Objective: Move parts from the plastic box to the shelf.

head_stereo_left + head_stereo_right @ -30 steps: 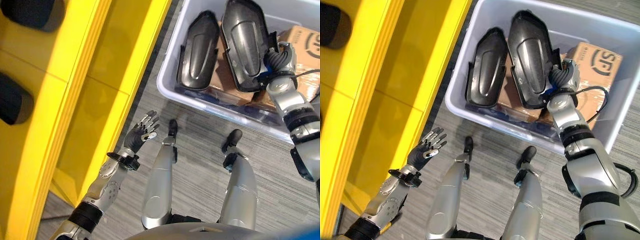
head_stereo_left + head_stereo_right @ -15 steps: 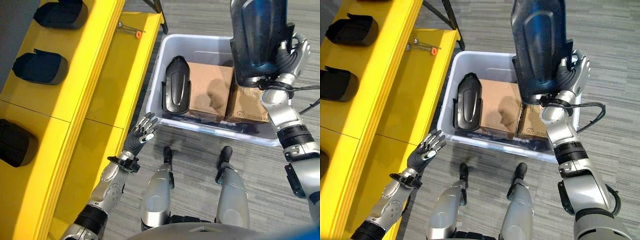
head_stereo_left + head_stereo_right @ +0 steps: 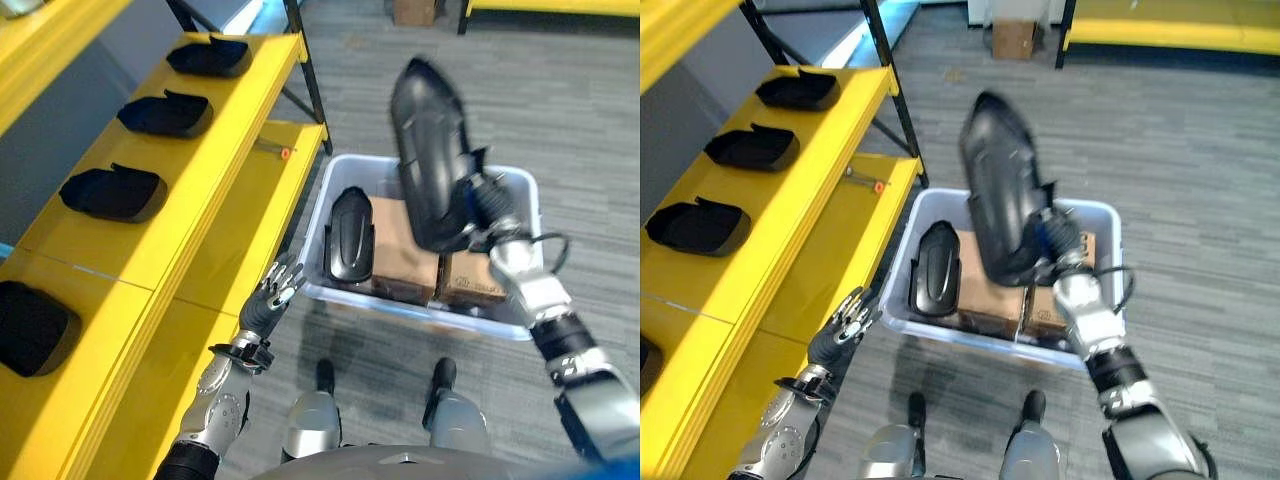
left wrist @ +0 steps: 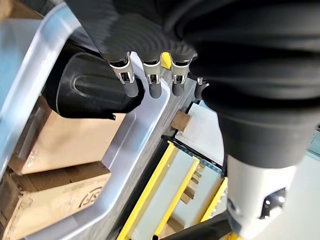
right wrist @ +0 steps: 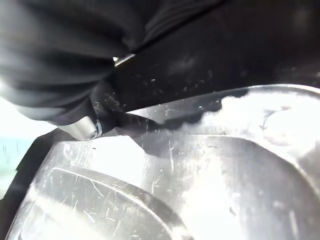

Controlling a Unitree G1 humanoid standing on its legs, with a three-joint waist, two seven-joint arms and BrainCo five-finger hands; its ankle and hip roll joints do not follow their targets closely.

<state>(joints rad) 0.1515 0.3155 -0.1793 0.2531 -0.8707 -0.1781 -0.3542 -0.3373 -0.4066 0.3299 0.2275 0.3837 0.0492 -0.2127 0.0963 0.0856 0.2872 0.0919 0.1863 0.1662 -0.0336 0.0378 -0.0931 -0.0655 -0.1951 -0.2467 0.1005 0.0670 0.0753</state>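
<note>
The lifted black part point(image 3: 430, 150) is smeared by motion, so its outline is soft. It partly hides the fingers of the right hand point(image 3: 488, 212); how the fingers sit on it can't be made out. Behind it, the cardboard boxes point(image 3: 400, 255) in the plastic box point(image 3: 525, 185) are partly hidden. On the yellow shelf point(image 3: 200, 180), the nearest black part point(image 3: 30, 325) is cut by the frame's edge. A small orange-tipped item point(image 3: 284, 152) on the lower shelf is too tiny to identify.
</note>
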